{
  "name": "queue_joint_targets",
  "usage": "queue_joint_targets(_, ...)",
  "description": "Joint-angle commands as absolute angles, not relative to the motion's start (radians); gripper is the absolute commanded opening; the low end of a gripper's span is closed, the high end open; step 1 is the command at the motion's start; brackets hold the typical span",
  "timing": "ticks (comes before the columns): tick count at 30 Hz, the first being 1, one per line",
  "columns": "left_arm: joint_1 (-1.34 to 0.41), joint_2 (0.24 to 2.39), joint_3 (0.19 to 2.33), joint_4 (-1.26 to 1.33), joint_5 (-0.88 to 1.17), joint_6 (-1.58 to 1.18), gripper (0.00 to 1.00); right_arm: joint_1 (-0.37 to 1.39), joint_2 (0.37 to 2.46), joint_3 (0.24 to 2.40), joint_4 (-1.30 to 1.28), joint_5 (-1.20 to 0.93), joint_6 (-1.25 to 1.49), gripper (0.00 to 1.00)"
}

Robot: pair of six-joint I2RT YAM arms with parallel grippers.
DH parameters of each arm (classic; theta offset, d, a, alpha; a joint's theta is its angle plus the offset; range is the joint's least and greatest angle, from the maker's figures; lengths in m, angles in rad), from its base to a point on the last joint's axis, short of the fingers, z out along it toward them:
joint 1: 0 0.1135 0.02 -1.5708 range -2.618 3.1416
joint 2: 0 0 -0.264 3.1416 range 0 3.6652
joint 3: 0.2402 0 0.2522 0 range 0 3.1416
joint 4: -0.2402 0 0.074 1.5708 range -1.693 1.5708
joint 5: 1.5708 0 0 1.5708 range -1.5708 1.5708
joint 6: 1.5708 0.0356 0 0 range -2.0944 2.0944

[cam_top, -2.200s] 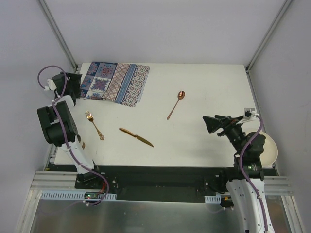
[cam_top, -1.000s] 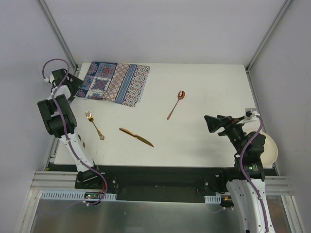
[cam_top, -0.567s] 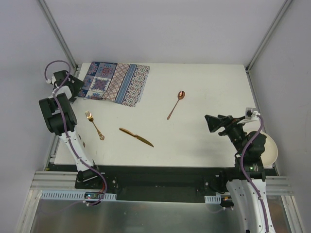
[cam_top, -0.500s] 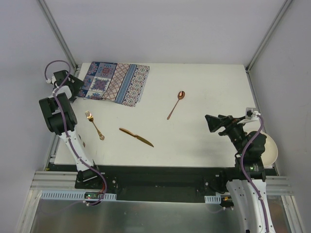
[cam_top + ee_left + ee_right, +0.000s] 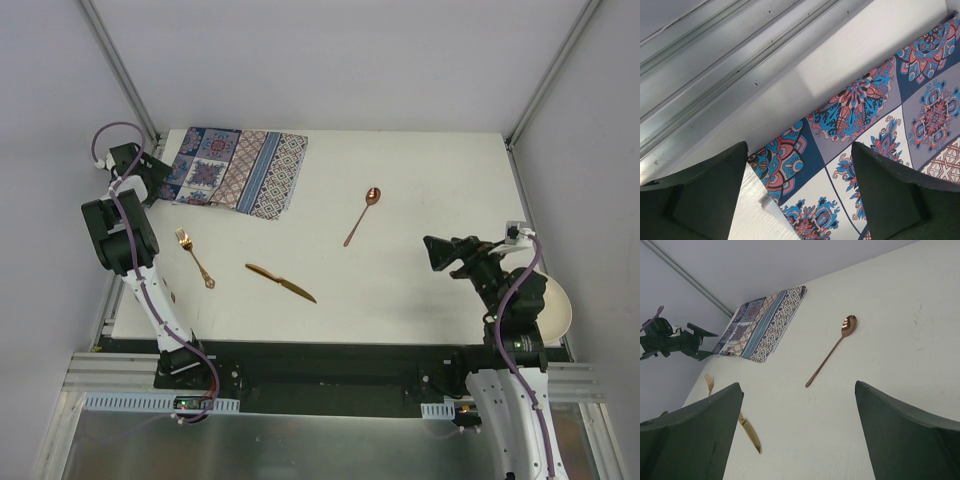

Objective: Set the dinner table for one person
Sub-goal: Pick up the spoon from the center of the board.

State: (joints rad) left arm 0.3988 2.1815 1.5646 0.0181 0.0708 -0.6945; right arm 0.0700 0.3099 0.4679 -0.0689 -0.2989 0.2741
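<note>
The left arm (image 5: 125, 240) stretches to the cloth's (image 5: 235, 170) left corner with the left gripper (image 5: 799, 147) open over it, while the right arm (image 5: 510, 310) is bent well right of the cloth with the right gripper (image 5: 799, 386) open, and the table (image 5: 420, 180) under the cloth holds one fork (image 5: 194, 257), one knife (image 5: 280, 283) and one spoon (image 5: 361, 216).

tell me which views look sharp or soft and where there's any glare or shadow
Top external: even, soft light, the spoon and knife sharp with barely any shadow. Left wrist: the placemat print is crisp; the left tool is dark and featureless at the bottom edge. Right wrist: the right tool looms dark in the foreground, a small glint in the spoon's bowl.
</note>
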Motion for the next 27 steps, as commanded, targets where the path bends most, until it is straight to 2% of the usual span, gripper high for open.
queue_joint_targets(1,0.391,2.192,1.569,-0.003,0.097,-0.687,0.80,0.077,0.331,0.520,-0.046,-0.279,0.264,0.96)
queue_joint_targets(4,0.394,2.183,1.556,-0.003,0.095,-0.681,0.71,0.075,0.337,0.522,-0.040,-0.276,0.267,0.96)
queue_joint_targets(7,0.394,2.171,1.542,-0.003,0.101,-0.678,0.58,0.077,0.339,0.519,-0.034,-0.272,0.273,0.96)
queue_joint_targets(8,0.393,2.169,1.540,-0.003,0.104,-0.681,0.49,0.075,0.337,0.518,-0.031,-0.272,0.276,0.96)
queue_joint_targets(11,0.393,2.166,1.540,-0.003,0.124,-0.681,0.34,0.075,0.339,0.514,-0.026,-0.267,0.279,0.96)
queue_joint_targets(12,0.394,2.166,1.540,-0.003,0.127,-0.681,0.23,0.074,0.339,0.514,-0.028,-0.267,0.279,0.96)
queue_joint_targets(16,0.390,2.169,1.554,-0.005,0.140,-0.684,0.01,0.077,0.337,0.509,-0.031,-0.255,0.282,0.96)
queue_joint_targets(25,0.391,2.151,1.562,-0.009,0.138,-0.675,0.01,0.075,0.451,0.546,-0.090,-0.218,0.285,0.96)
queue_joint_targets(26,0.394,2.151,1.562,-0.009,0.140,-0.672,0.16,0.077,0.481,0.554,-0.097,-0.222,0.281,0.96)
queue_joint_targets(27,0.394,2.146,1.563,-0.009,0.137,-0.667,0.23,0.075,0.492,0.563,-0.100,-0.227,0.282,0.96)
